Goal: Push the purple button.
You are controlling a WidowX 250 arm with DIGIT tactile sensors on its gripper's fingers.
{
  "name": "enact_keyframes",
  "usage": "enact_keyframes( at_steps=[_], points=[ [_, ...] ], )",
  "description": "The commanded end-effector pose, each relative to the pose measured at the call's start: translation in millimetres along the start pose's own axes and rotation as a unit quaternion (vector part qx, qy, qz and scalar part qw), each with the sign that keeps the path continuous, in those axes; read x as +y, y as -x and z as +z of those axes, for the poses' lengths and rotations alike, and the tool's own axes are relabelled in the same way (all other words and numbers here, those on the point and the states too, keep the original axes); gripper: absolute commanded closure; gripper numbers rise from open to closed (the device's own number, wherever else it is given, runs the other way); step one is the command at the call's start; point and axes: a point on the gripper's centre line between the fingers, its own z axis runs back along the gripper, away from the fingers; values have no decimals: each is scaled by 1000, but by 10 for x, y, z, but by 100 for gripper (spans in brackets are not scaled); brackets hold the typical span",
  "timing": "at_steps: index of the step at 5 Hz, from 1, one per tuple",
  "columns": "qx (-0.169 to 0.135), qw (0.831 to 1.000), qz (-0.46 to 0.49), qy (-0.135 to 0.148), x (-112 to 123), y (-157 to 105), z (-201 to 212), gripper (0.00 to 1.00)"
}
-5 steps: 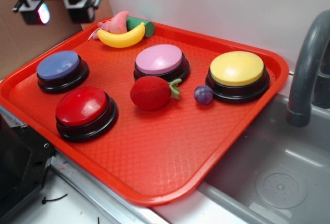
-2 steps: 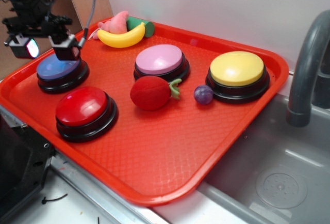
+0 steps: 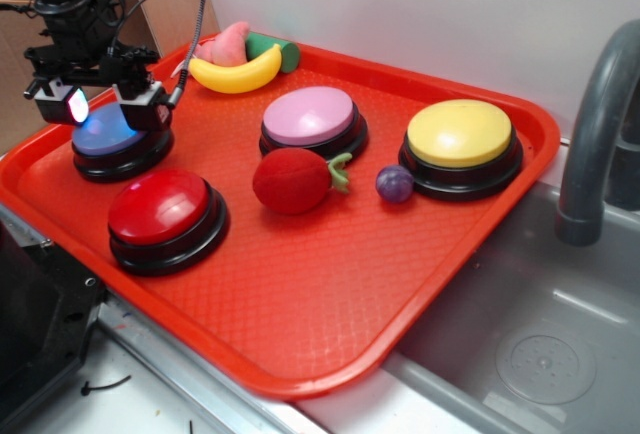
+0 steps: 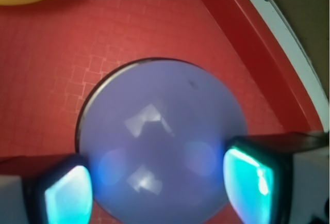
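Note:
The purple button [image 3: 108, 137], a periwinkle dome on a black base, sits at the back left of the red tray [image 3: 300, 284]. My gripper [image 3: 100, 106] hangs right over it, open, its two glowing fingertips spread across the dome and very close to or touching its top. In the wrist view the dome [image 4: 162, 136] fills the middle, with one lit pad [image 4: 69, 195] at its left rim and the other at its right rim. Nothing is held between them.
A red button [image 3: 165, 212] stands just in front of the purple one. Also on the tray are a pink-lilac button [image 3: 310, 117], a yellow button [image 3: 460, 139], a red plush fruit [image 3: 293, 179], a small dark purple ball [image 3: 394, 183] and a banana [image 3: 236, 74]. A sink and grey tap [image 3: 600, 134] lie to the right.
The gripper has come down from above the tray's back left corner onto the purple button. The dome now shows a blue glow under the fingertips.

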Motion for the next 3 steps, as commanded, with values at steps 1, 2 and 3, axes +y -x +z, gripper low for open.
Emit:
enact_keyframes(
  at_steps=[1, 2, 3],
  points=[
    [-19, 1000, -3, 14, 66, -44, 543, 0],
    [-34, 999, -4, 25, 62, -34, 825, 0],
    [-43, 999, -10, 32, 70, -18, 959, 0]
  ],
)
